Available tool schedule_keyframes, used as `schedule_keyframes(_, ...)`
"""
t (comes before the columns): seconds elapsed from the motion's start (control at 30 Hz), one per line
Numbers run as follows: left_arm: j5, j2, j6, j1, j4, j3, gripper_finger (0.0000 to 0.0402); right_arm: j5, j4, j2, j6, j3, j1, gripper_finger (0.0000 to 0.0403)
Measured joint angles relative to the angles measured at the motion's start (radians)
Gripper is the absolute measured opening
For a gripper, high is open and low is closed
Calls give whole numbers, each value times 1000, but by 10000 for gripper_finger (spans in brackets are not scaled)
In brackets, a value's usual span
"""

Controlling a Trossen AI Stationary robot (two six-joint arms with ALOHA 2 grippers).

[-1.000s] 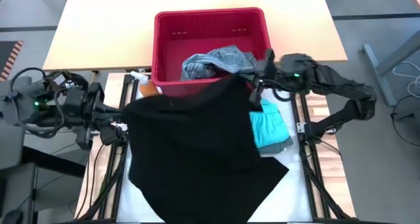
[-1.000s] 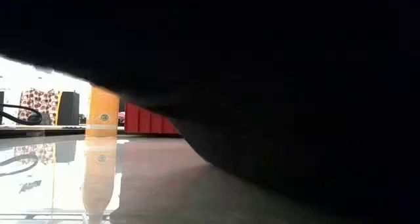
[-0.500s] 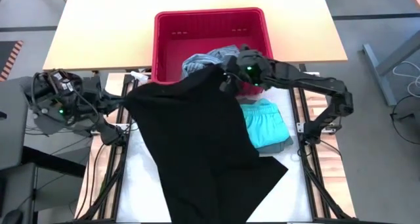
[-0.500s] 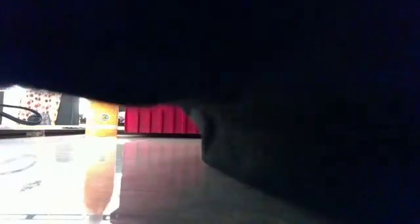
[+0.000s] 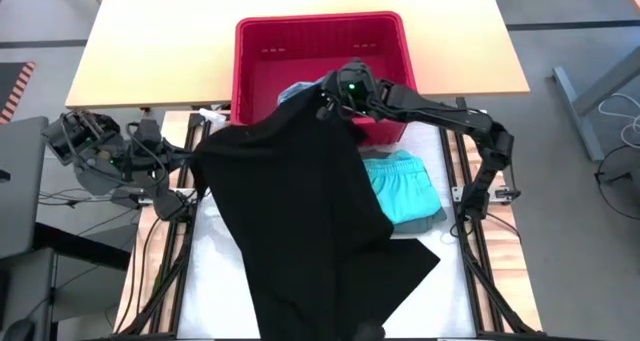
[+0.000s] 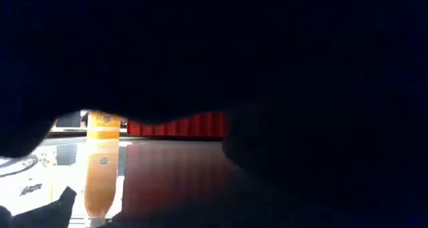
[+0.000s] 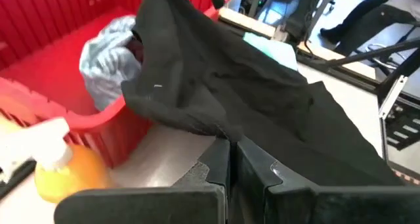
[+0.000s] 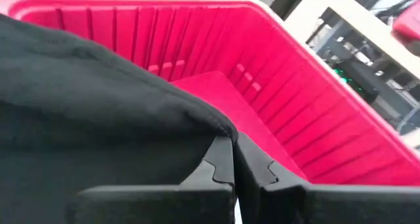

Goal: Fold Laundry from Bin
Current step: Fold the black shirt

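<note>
Both claws are pinched on the black garment [image 5: 310, 221]: left gripper [image 7: 230, 159] at 9 o'clock, right gripper [image 8: 231, 159] over the bin [image 5: 255, 41] at 12. Risk: it snags the rim.

From overhead I get bright, even light with soft shadows. My low camera is nearly blacked out by the black garment [image 6: 281, 67]; only a lit strip shows, where the glossy tabletop [image 6: 167, 181] mirrors the orange bottle [image 6: 102, 131]. Both wrist views are well lit, their near edges slightly soft.
</note>
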State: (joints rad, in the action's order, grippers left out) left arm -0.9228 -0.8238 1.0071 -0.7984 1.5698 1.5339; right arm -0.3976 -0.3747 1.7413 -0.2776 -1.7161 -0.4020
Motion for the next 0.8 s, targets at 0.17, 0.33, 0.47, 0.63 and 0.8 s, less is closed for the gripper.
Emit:
schedule_keyframes(0.17, 58, 22, 27, 12, 2, -34, 0, 37, 23, 36, -16, 0, -27, 22)
schedule_keyframes(0.33, 84, 25, 33, 11, 2, -47, 0, 36, 27, 29, -12, 0, -39, 24)
schedule_keyframes(0.47, 92, 25, 37, 11, 1, -47, 0, 35, 34, 28, -12, 0, -49, 26)
schedule_keyframes(0.63, 92, 25, 45, 11, 1, -47, 0, 31, -3, 28, -11, 0, -42, 51)
schedule_keyframes(0.8, 102, 25, 62, 11, 1, -47, 0, 32, -43, 6, -34, -3, -40, 100)
